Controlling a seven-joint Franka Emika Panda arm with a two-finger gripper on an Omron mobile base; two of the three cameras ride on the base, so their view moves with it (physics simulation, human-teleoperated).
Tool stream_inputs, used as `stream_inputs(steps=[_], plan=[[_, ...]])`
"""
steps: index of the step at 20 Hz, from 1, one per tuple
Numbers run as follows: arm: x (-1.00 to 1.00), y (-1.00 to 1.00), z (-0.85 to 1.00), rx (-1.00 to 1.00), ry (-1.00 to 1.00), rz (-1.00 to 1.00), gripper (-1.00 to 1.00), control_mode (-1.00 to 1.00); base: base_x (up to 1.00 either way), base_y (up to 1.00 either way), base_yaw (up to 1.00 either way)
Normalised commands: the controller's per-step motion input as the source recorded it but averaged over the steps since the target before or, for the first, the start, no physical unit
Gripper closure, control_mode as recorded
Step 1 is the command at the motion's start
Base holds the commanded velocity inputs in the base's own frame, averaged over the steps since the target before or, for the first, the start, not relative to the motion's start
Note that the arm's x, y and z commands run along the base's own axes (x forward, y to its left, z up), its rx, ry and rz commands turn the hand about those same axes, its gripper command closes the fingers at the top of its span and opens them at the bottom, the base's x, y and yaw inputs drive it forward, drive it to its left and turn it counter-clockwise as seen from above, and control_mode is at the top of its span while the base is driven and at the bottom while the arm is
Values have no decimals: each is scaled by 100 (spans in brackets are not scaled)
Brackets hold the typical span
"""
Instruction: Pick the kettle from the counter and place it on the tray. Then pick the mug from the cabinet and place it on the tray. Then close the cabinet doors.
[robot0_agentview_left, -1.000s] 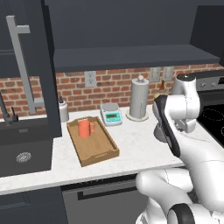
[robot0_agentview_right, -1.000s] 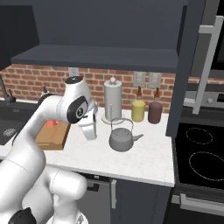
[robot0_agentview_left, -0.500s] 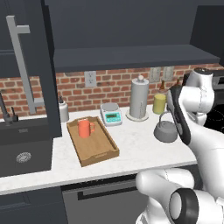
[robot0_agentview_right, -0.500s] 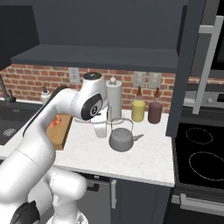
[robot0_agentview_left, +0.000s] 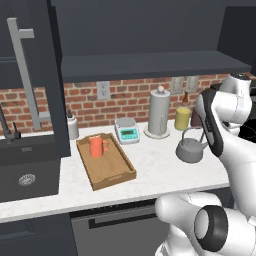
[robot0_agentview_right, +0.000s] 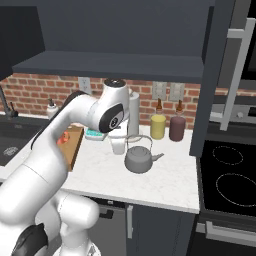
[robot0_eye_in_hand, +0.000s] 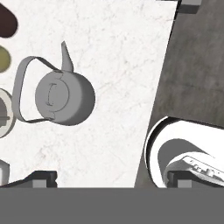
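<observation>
One risk | gripper (robot0_eye_in_hand: 111, 177) spread, empty, above counter (robot0_eye_in_hand: 122, 65) | kettle (robot0_eye_in_hand: 63, 97) off-centre: could clip arched handle, miss grasp.

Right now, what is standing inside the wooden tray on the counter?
The orange-red mug stands upright in the tray, toward its back end. The rest of the tray floor shows bare wood. The kettle stands apart on the counter.
</observation>
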Motion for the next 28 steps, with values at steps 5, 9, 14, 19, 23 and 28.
stream_inputs(steps=[5,9,14,19,23,28], plan=[[16,-1,0,4,0,0,-100,-100,0,0,0],[18,0,-2,3,0,0,-100,-100,0,0,0],[26,0,-1,1,0,0,-100,-100,0,0,0],[19,-3,-8,0,0,-1,-100,-100,0,0,0],[13,-8,-16,0,0,-1,-100,-100,0,0,0],[8,-8,-22,0,0,-1,-100,-100,0,0,0]])
